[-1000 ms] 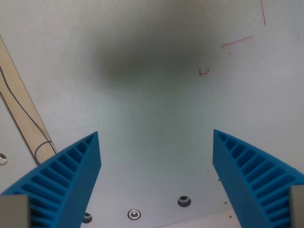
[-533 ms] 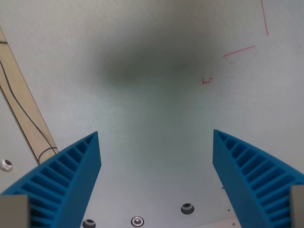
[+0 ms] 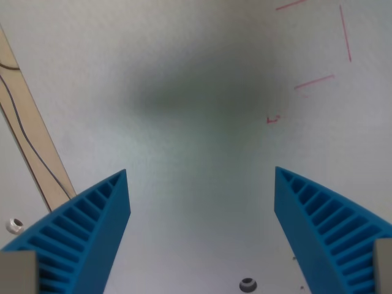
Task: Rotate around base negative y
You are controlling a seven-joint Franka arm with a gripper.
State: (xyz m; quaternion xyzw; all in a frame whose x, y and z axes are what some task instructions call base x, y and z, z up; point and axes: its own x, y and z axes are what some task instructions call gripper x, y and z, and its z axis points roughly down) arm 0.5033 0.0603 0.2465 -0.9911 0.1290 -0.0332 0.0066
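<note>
Here the task's thing is really the hand (image 3: pixel 202 184) itself: the instruction names a rotation about the base's y axis, and no separate object to pick up shows in the wrist view. The hand sits at the bottom of the picture, its two ribbed blue fingers (image 3: pixel 86 236) rising from the lower corners, one at the wrist view's left and one at the wrist view's right, spread wide with bare surface between them and nothing held. Their long axes run from the lower edge up and inward, so the hand points out toward the pale worktop (image 3: pixel 196 159) ahead, which it looks down on; a soft dark shadow (image 3: pixel 202 79) lies on that surface straight beyond the gap. Since the coming move is a tilt and not a reach, what matters is this facing of the hand to the flat surface, and I judge that the turn will sweep the view along the worktop instead of closing on anything. Further out, thin red pen marks (image 3: pixel 313 82) lie toward the upper part of the wrist view's right, a tan strip (image 3: pixel 30 131) with a dark wire (image 3: pixel 24 131) running along it slants down the wrist view's left, and small bolt holes (image 3: pixel 247 284) show near the bottom edge and at the lower left.
</note>
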